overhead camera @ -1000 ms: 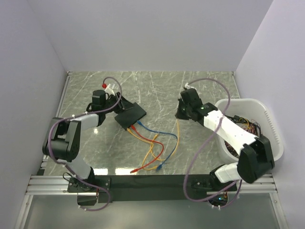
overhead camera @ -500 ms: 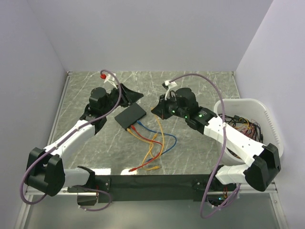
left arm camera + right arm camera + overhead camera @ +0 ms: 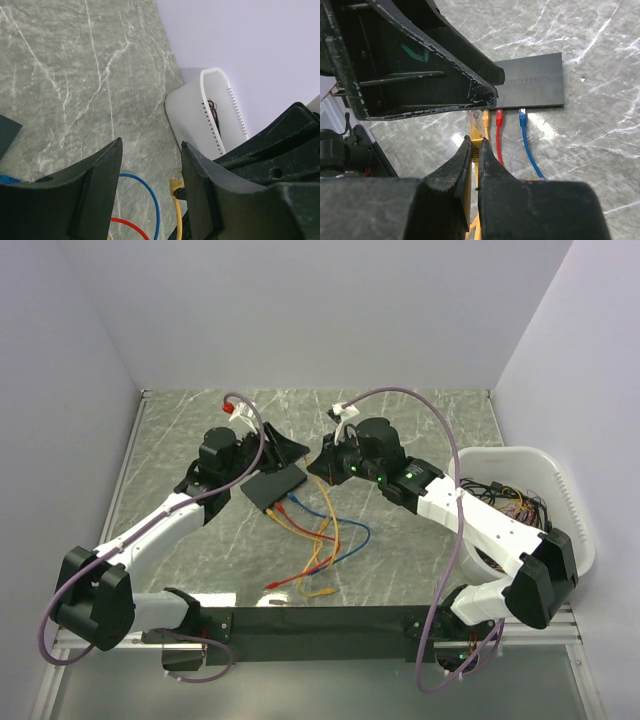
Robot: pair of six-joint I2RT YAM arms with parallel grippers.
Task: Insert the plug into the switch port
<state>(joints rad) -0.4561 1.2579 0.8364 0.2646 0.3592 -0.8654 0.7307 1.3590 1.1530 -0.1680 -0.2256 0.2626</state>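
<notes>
Bare counter (image 3: 165, 440) along left edge. Left tool (image 3: 151, 150) parted, empty, above far edge of switch (image 3: 273, 484) mid-counter, arm reaching forward. Right tool (image 3: 475, 145) pinched tight on yellow plug (image 3: 475, 131), high above table by left tool's fingers, arm stretched leftward. White tub (image 3: 560, 490) against right edge.

Faint pale lettering (image 3: 524, 80) across the top face of the switch (image 3: 540, 92), too blurred to read; nothing else legible in any view.

The switch (image 3: 274, 484) lies left of centre on the table (image 3: 390, 552), cables (image 3: 322, 545) trailing nearward; the tub (image 3: 520, 453) stands at right.
</notes>
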